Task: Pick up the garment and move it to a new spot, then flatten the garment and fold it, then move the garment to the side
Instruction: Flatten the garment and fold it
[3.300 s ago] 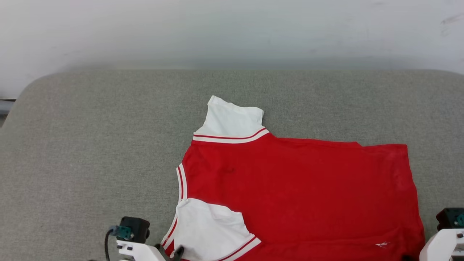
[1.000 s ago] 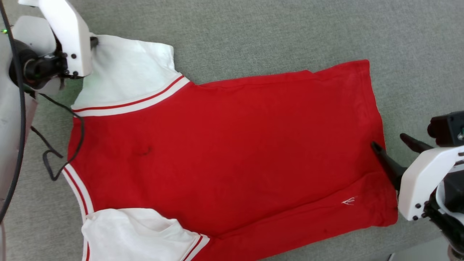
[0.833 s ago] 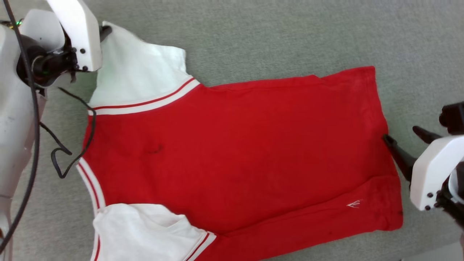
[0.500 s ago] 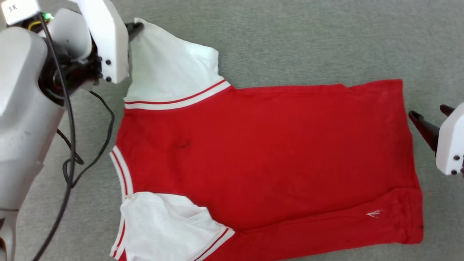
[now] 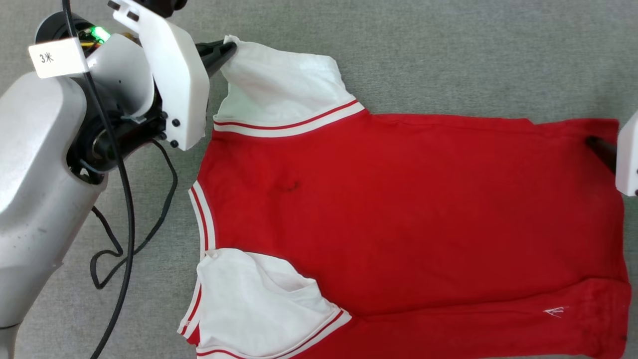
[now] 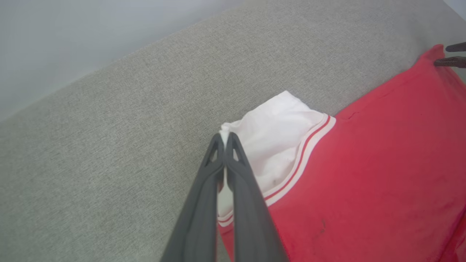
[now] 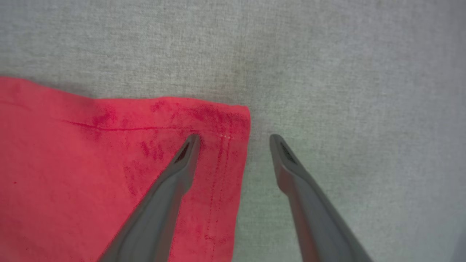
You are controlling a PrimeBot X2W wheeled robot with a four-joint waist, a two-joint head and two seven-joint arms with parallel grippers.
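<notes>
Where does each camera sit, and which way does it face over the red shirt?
Head view: from the head, looking steeply down at the red jersey shirt with white short sleeves on the grey woven fabric surface; the pale left forearm shows.
Left wrist view: along the left fingers, shut on a white sleeve corner.
Right wrist view: along the open right fingers, straddling the red hem corner.
Shared: left wrist and head views both show the right fingers at the hem.
</notes>
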